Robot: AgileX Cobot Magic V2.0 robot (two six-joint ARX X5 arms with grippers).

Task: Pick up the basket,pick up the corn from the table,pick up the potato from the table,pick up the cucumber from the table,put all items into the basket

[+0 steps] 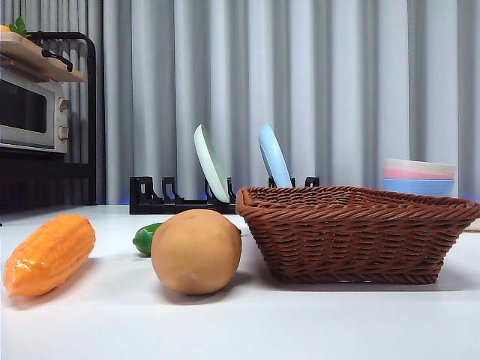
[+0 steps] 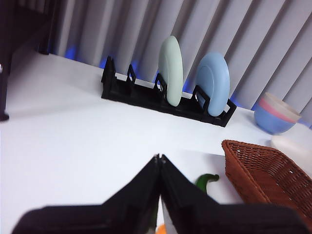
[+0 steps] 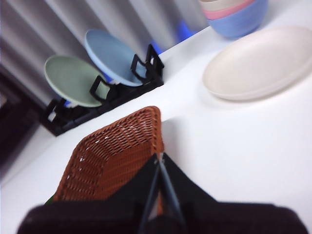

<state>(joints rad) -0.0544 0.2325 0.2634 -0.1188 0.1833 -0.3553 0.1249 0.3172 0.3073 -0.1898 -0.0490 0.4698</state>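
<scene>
left gripper [image 2: 160, 158] jaws pressed together, holding nothing, hanging over table [image 2: 73, 131] near cucumber [image 2: 207, 180]. right gripper [image 3: 159, 158] jaws likewise closed and bare, above basket [image 3: 112, 156] rim corner. basket stands on table, nothing inside. corn [image 1: 49, 253], potato [image 1: 196, 251] and cucumber lie beside it, cucumber behind potato.

judgement: basket light, stiff wicker; braided rim best hold. corn and cucumber glossy, likely slippery; grip across middle. potato round, may roll.

only front view shows corn and potato whole; right wrist view shows most of cream plate [image 3: 258, 63].

Left tool [image 2: 160, 158] closed above table [image 2: 73, 126]; cucumber [image 2: 206, 180] beside basket [image 2: 265, 168]; plates in rack [image 2: 165, 100].
</scene>
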